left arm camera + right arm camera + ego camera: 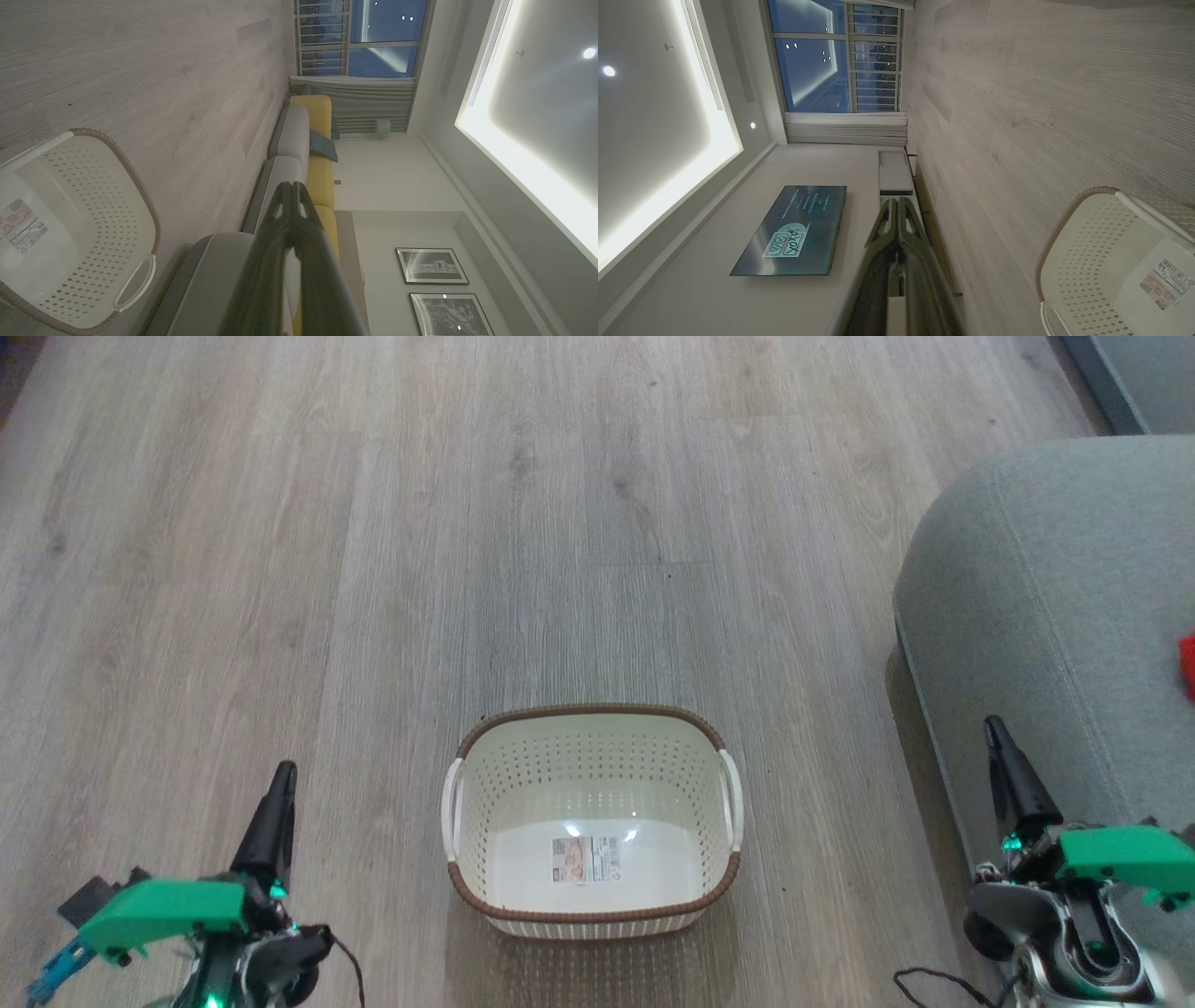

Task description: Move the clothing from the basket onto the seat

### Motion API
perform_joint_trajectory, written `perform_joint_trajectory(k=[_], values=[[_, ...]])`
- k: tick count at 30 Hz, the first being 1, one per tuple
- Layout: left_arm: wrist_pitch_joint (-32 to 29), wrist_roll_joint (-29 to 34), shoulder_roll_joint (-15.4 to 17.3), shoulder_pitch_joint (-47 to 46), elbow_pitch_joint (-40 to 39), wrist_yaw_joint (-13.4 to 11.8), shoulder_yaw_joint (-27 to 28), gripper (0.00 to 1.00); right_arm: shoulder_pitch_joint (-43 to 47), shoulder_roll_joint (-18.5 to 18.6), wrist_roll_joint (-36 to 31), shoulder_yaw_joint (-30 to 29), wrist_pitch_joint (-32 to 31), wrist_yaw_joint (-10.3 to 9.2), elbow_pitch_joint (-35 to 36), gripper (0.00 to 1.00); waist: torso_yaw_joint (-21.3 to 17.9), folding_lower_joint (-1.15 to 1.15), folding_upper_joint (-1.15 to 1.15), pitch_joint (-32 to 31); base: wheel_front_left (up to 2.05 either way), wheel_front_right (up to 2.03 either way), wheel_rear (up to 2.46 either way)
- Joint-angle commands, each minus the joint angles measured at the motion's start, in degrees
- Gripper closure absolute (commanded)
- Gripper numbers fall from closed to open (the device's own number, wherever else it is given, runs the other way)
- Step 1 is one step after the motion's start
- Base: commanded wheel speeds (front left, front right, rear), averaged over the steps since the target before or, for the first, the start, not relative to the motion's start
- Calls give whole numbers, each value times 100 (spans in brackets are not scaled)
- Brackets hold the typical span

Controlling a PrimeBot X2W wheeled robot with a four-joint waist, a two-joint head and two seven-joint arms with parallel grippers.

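Your left claw (283,777) sits at the lower left of the head view. Its two dark fingers are pressed together on nothing, tips pointing up over the pale wood-grain floor (373,523). To its right, the basket (597,711) stands upright on the floor between your two arms, well apart from both. Its bare cream base shows a label sticker (585,859), and its white handles (733,793) face left and right. Further right, the seat (1046,569) takes the right side, its rounded corner near the basket but not touching it. A strip of red clothing (1187,665) lies on the seat's top at the very right edge of the frame. You cannot tell from that sliver which garment it is, or whether both are there. Your right claw (995,733) rests at the lower right, fingers closed on nothing, tips in front of the seat's side. In the right wrist view, a wall-mounted television (794,231) hangs beyond those closed fingers.
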State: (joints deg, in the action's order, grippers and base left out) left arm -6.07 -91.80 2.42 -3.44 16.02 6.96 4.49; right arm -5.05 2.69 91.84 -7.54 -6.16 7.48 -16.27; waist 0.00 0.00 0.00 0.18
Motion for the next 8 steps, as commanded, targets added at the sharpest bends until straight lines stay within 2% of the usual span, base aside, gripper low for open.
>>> perform_joint_trajectory(k=[1, 8], values=[[-41, -38, 45, -275, -198, 53, 202, 100, -114, 19, 34, 103, -32, 1, 224, 100, 0, 0, 0, 0, 0, 0, 0], [-41, -38, 45, -275, -198, 53, 202, 100, -114, 19, 34, 103, -32, 1, 224, 100, 0, 0, 0, 0, 0, 0, 0]])
